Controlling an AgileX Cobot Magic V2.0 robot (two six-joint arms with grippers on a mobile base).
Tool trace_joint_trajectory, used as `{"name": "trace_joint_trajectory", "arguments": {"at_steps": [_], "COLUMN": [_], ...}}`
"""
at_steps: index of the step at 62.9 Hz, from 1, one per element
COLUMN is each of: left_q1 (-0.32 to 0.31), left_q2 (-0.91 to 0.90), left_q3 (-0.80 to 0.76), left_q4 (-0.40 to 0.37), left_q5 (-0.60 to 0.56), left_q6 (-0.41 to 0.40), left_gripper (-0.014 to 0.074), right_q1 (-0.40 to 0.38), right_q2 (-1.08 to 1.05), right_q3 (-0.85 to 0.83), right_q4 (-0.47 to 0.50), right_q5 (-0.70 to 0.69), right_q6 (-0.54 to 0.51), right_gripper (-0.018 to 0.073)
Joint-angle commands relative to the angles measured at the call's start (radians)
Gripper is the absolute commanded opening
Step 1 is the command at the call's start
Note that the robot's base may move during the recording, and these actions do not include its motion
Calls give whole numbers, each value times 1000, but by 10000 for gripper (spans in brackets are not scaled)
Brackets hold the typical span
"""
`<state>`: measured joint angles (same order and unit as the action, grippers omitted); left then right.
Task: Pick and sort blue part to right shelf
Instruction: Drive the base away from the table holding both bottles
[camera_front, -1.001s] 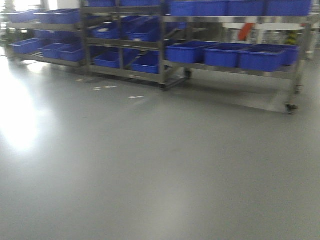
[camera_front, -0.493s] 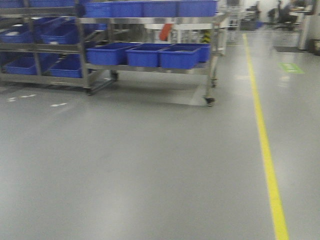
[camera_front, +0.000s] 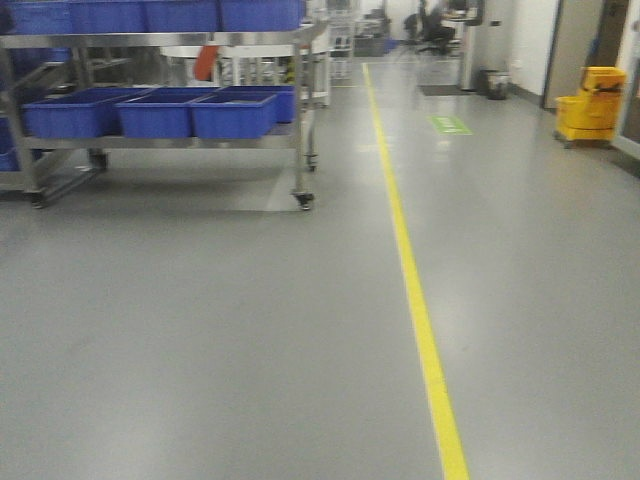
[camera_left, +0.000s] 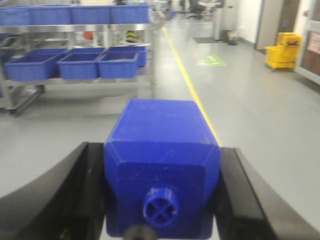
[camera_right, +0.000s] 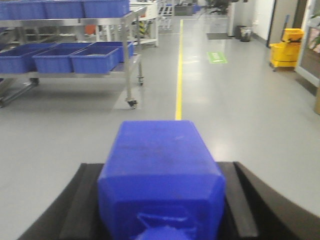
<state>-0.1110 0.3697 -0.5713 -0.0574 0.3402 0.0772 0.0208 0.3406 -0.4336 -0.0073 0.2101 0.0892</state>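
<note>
In the left wrist view my left gripper (camera_left: 162, 195) is shut on a blue part (camera_left: 162, 150), a blocky piece with a round cross-shaped stub on its near end, held between the two black fingers (camera_left: 82, 195). In the right wrist view my right gripper (camera_right: 161, 200) is shut on a second blue part (camera_right: 160, 165) of the same blocky shape. Neither gripper shows in the front view. A steel shelf rack on castors (camera_front: 300, 120) with blue bins (camera_front: 232, 112) stands at the far left of the front view.
A yellow floor line (camera_front: 415, 300) runs from the near floor to the far corridor. A yellow mop bucket (camera_front: 590, 100) stands at the far right by a door. A green floor sign (camera_front: 450, 124) lies beyond. The shelf rack (camera_right: 131, 55) also shows in the right wrist view.
The view has swung to the right: the shelf racks slid from the middle to the far left, and the yellow line, mop bucket and corridor came into view.
</note>
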Motion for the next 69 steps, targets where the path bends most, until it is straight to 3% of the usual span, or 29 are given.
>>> {"name": "trace_joint_trajectory", "arguments": {"at_steps": [1, 69], "left_q1": [0, 0], "left_q2": [6, 6], "left_q3": [-29, -29], "left_q4": [-2, -4], "left_q5": [-93, -93], "left_q6": [-6, -6], "left_gripper": [354, 354], "right_q1": [-4, -4], "right_q2": [7, 7], "right_q3": [-28, -28], "right_q4": [0, 0], "right_q5": [-90, -90], "right_q6": [-2, -2], "right_gripper": [426, 426]}}
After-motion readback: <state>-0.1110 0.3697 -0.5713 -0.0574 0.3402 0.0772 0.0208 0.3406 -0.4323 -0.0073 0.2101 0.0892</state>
